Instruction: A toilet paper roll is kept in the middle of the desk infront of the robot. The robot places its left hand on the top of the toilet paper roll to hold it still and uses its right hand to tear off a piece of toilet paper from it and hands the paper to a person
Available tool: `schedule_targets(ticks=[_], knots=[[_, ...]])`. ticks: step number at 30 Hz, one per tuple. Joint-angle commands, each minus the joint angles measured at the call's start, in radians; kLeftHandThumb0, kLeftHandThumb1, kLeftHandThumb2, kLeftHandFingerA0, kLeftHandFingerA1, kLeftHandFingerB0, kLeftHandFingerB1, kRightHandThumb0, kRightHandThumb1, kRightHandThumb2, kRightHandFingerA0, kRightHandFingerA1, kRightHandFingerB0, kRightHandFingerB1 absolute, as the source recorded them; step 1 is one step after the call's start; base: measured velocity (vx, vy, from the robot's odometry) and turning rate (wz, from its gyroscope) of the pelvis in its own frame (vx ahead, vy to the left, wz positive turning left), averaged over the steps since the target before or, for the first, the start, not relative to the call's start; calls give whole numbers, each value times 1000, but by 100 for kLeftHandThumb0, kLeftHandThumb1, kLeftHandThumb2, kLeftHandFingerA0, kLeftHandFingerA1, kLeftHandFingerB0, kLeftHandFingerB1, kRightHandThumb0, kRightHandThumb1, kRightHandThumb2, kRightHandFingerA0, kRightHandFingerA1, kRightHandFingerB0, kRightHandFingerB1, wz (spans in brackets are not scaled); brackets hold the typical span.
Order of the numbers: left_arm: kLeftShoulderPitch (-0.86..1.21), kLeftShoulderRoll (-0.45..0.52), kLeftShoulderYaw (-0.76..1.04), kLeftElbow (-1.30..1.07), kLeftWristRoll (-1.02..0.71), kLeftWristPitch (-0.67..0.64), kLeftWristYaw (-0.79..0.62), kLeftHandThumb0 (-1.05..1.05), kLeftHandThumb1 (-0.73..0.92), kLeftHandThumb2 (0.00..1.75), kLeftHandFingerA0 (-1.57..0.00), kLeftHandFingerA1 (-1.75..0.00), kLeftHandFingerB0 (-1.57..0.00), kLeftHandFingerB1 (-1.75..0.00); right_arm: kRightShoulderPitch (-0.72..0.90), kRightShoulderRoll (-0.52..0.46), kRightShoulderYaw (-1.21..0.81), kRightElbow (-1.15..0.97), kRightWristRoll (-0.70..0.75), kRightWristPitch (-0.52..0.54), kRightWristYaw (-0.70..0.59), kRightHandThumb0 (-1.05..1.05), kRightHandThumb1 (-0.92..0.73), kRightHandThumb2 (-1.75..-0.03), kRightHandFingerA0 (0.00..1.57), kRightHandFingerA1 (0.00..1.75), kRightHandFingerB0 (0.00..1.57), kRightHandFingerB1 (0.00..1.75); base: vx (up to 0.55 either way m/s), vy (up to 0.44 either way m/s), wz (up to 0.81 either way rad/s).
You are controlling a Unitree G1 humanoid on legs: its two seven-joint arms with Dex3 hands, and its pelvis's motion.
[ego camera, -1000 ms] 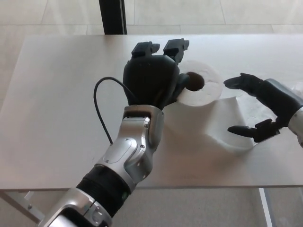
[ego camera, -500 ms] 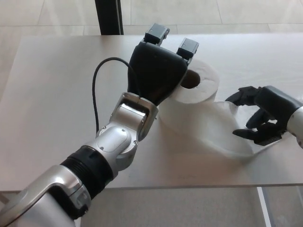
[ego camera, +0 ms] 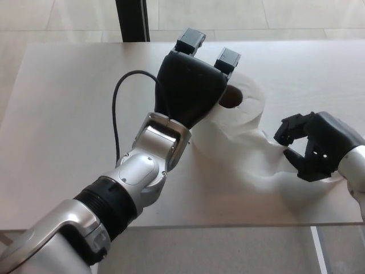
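A white toilet paper roll [ego camera: 246, 104] stands on end in the middle of the pale desk [ego camera: 63, 114], its brown core showing. My left hand [ego camera: 191, 85] lies flat over the roll's left part, fingers apart and pointing away from me. A loose strip of paper [ego camera: 251, 157] trails from the roll toward the desk's front right. My right hand [ego camera: 311, 145] has its fingers curled shut on the crumpled end of that strip, just right of the roll.
A black cable [ego camera: 117, 108] loops from my left wrist over the desk. A dark post [ego camera: 131, 20] stands behind the desk's far edge on the tiled floor. The desk's front edge runs just below my right hand.
My right hand has shifted toward the roll and its fingers have closed on the paper strip, which now bunches up. The left hand has stayed on the roll.
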Motion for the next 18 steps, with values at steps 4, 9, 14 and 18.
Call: schedule_targets(ticks=[4,9,14,18], knots=[[25,-1,4,29,5,7,-40,-49,70,60,-28,-50,-41,-40,48,15,-12,21,-68,-168,-214,-26,-69,-82,93,155,89,104,0,0,0],[30,0,7,18,0,2,-64,-52,69,60,-28,-48,-39,-39,68,31,-1,29,-110,-209,-304,-27,-68,-83,93,159,89,84,0,0,0],[31,-5,0,25,12,15,-64,-43,72,62,-33,-45,-40,-38,118,137,-114,29,15,-245,-386,-21,-47,-125,91,175,78,161,0,0,0],[21,-6,-1,55,18,14,-36,-35,63,59,-31,-46,-41,-39,137,360,-386,-27,253,-160,-478,-22,-51,-113,94,175,76,161,0,0,0]])
